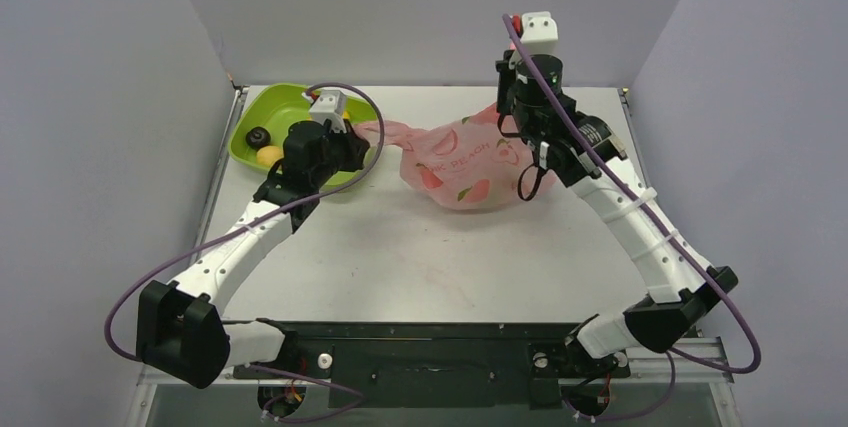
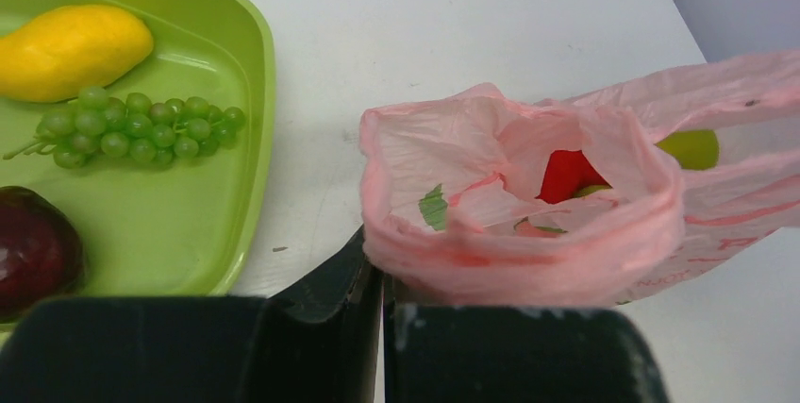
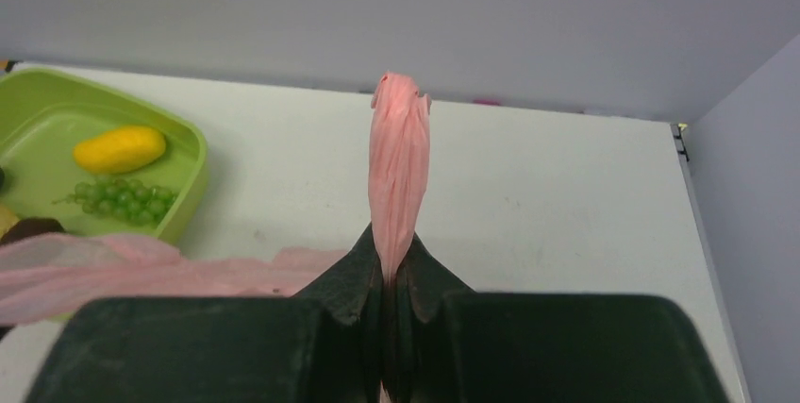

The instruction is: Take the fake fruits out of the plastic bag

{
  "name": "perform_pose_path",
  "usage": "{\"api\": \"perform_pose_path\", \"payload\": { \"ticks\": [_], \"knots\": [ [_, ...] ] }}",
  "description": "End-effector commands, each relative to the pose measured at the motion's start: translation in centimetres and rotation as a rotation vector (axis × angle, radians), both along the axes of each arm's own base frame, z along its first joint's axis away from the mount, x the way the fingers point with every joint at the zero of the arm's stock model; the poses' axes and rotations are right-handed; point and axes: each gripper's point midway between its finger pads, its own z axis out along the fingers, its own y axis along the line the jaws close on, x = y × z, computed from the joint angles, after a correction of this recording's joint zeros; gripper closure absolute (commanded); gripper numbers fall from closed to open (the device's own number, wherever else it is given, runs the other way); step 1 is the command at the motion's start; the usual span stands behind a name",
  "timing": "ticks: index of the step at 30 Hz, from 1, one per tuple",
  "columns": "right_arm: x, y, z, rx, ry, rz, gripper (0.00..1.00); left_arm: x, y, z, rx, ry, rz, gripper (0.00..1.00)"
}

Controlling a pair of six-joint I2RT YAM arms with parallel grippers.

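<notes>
- Top view: the thin, crinkly pink plastic carrier bag [image 1: 460, 167] hangs stretched between my two arms, its long axis running from one pair of jaws to the other. The left gripper [image 1: 360, 145] has one end, right beside the lime-green rectangular plastic tray [image 1: 262, 107]. The right gripper [image 1: 505, 112] has the opposite end, lifted higher. I can't make out any fruit inside the bag from up here.
- Left wrist view: my left jaws are pressed together, pinching the near rim of the bag's mouth. The mouth gapes just ahead of them. Further in and to the right lie a glossy red plastic fruit [image 2: 566, 175] and a rounded green plastic fruit [image 2: 691, 148], the green one showing through a gap in the bag. Folds may hide more. On the tray, left of the jaws, are a long yellow mango [image 2: 74, 51], a bunch of small green grapes [image 2: 132, 125] and a dark red fruit [image 2: 33, 252] cut off by the frame edge.
- Right wrist view: my right jaws are shut tight on a twisted strip of the bag, which pokes up past the fingertips. The fruit in the bag is out of sight here.
- My read: the left arm is nearer the opening, but with both grippers occupied, one must let go before reaching in.
</notes>
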Motion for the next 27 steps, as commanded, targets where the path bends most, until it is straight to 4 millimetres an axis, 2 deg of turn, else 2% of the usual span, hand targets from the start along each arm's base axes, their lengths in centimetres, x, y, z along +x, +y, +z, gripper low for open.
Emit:
{"api": "perform_pose_path", "payload": {
  "ticks": [1, 2, 3, 4, 5, 6, 7, 8, 9, 10, 13, 16, 19, 24, 27],
  "knots": [
    [-3.1, 1.0, -3.3, 0.025, 0.03, 0.077, 1.0, 1.2, 1.1, 3.0, -0.047, -0.065, 0.038, 1.0],
    [-3.5, 1.2, -4.1, 0.032, 0.029, 0.08, 1.0, 1.3, 1.3, 2.6, -0.038, -0.055, 0.046, 1.0],
    [-4.8, 1.9, -6.9, 0.027, 0.07, 0.101, 1.0, 1.3, 1.4, 2.5, -0.033, -0.051, 0.054, 1.0],
    [-5.3, 2.4, -7.5, 0.045, 0.069, 0.115, 1.0, 1.4, 1.4, 1.8, -0.028, -0.033, 0.056, 1.0],
    [-6.9, 3.4, -10.2, 0.044, 0.111, 0.153, 1.0, 1.5, 1.4, 1.6, -0.025, -0.023, 0.057, 1.0],
    [-7.4, 3.9, -11.1, 0.053, 0.123, 0.171, 1.0, 1.5, 1.4, 0.6, -0.015, 0.014, 0.059, 1.0],
    [-8.8, 4.5, -13.5, 0.05, 0.162, 0.195, 1.0, 1.6, 1.3, 0.5, -0.013, 0.027, 0.061, 1.0],
    [-9.5, 4.7, -15.5, 0.039, 0.192, 0.209, 1.0, 1.5, 1.3, -0.3, -0.003, 0.061, 0.062, 1.0],
    [-10.5, 5.3, -15.9, 0.058, 0.201, 0.23, 1.0, 1.6, 1.3, -0.4, -0.003, 0.068, 0.062, 1.0],
    [-11.1, 5.4, -17.5, 0.048, 0.23, 0.235, 1.0, 1.5, 1.3, -0.8, 0.002, 0.087, 0.064, 1.0],
    [-13.0, 6.1, -19.0, 0.074, 0.264, 0.278, 1.0, 1.6, 1.7, -0.8, 0.009, 0.086, 0.092, 1.0],
    [-14.0, 5.8, -20.2, 0.089, 0.279, 0.274, 1.0, 1.6, 2.2, -1.2, 0.015, 0.08, 0.121, 1.0],
    [-14.4, 5.7, -20.4, 0.114, 0.274, 0.276, 1.0, 1.5, 2.4, -1.8, 0.034, 0.09, 0.135, 1.0],
    [-15.1, 5.9, -19.7, 0.187, 0.278, 0.286, 0.94, 1.2, 2.3, -2.4, 0.1, 0.084, 0.152, 1.0],
    [-15.2, 5.8, -20.0, 0.199, 0.285, 0.278, 0.9, 0.8, 2.0, -2.1, 0.104, 0.078, 0.149, 1.0]
  ]
}}
